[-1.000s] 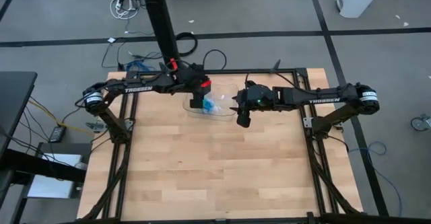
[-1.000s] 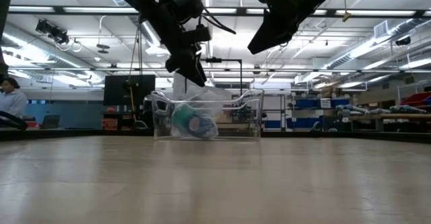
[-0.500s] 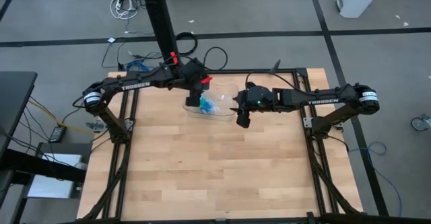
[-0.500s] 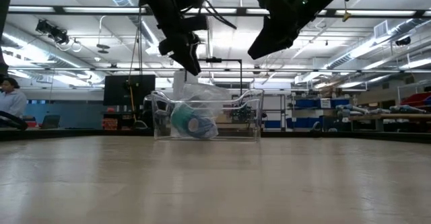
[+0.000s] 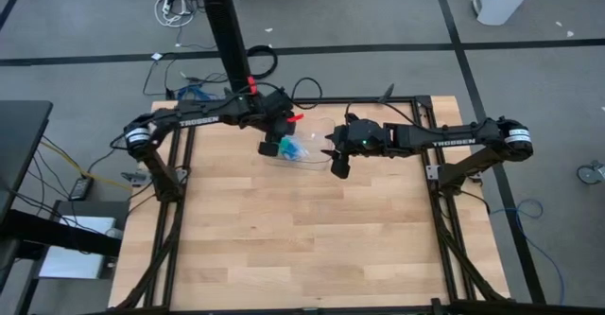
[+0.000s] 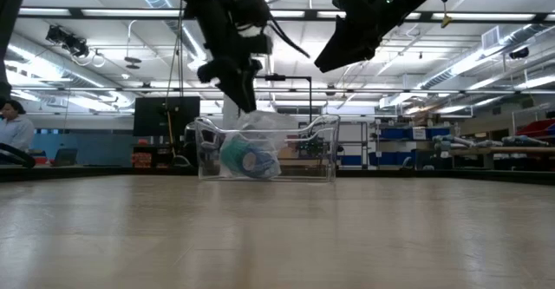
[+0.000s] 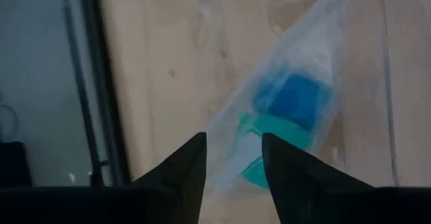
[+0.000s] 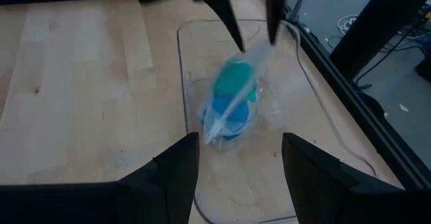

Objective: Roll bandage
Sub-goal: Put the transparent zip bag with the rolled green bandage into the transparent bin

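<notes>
The teal-green bandage roll (image 7: 273, 131) lies next to a bright-blue roll (image 7: 293, 99) inside a clear plastic bag (image 8: 232, 103), which rests in the clear tray (image 8: 182, 83) at the far middle of the table. My left gripper (image 7: 232, 160) hangs over the tray's left end (image 5: 269, 147), pointing down. Its fingers are apart, and the bag's raised end (image 8: 266, 49) is between them. My right gripper (image 8: 239, 177) is open and empty, in the air at the tray's right end (image 5: 338, 168). My left gripper's fingers (image 7: 192, 167) stand on either side of the bag's raised end (image 7: 225, 140) from above, with a gap between them. I cannot tell whether either finger touches the plastic. The bag's lower part with both rolls rests in the tray.
The tray's clear walls (image 6: 312, 150) stand around the bag. Bare wooden tabletop (image 5: 302, 239) stretches from the tray to the near edge. Black frame rails (image 5: 180, 164) run along the table's sides. A person (image 6: 13, 124) sits in the room beyond the table.
My left gripper has turned at the wrist over the tray's left end, rising a little and coming back down. The raised end of the bag has shifted slightly; the rolls have stayed in the tray.
</notes>
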### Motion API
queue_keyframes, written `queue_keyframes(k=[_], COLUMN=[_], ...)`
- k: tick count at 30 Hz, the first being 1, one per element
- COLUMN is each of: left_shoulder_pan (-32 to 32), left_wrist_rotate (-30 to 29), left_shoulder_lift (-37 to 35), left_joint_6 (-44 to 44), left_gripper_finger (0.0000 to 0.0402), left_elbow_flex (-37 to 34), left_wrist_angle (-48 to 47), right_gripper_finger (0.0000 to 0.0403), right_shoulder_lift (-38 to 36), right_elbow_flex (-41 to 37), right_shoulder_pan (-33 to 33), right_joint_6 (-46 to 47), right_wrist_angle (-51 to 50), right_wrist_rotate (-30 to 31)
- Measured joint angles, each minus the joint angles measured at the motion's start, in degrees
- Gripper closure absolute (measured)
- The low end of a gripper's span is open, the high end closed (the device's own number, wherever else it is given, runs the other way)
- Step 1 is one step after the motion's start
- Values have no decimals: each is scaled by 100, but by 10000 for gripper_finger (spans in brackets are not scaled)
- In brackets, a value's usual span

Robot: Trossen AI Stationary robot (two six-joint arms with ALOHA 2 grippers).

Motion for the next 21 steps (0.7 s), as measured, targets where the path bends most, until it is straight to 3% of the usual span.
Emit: queue_keyframes(k=[11,21], left_shoulder_pan=[57,71], left_wrist_rotate=[-53,95], left_shoulder_lift=[1107,1182], left_joint_6=[1,102], left_gripper_finger=[271,271], left_elbow_flex=[60,85], left_wrist_angle=[136,861], right_gripper_finger=[204,204], right_shoulder_lift=[2,2], right_elbow_flex=[-4,-4], right_shoulder_pan=[-9,-11], right_joint_6=[-80,-107], right_wrist_angle=[11,8], right_wrist_rotate=[-103,-104])
